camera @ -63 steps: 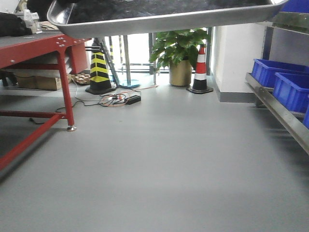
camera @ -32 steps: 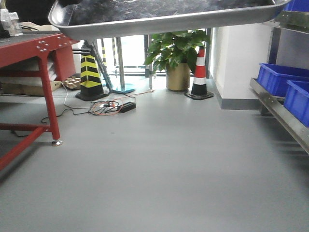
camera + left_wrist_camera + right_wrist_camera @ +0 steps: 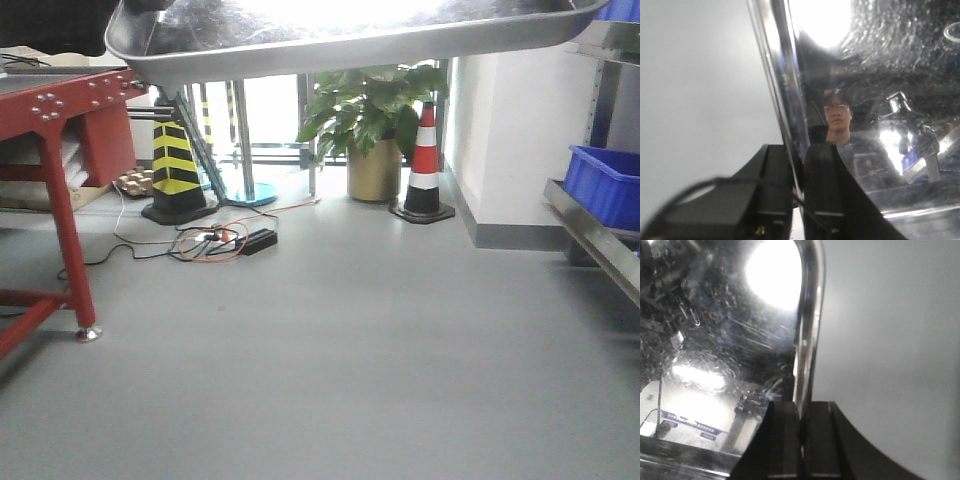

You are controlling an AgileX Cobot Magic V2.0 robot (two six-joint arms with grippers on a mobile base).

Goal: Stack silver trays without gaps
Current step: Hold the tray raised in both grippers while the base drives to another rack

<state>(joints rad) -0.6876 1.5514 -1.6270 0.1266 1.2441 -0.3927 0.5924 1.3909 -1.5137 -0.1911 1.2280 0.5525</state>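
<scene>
We see the silver tray (image 3: 350,45) up high over the grey floor (image 3: 330,380), left pincer (image 3: 799,167) and right pincer (image 3: 801,412) each clamped tight on its thin rim, opposite sides.

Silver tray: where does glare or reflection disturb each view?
Front-facing view: the silver tray is blown out white at top centre. Left wrist view: a glare spot near the top, with a mirrored face in glasses below. Right wrist view: glare at upper middle, scratches sharp.
</scene>
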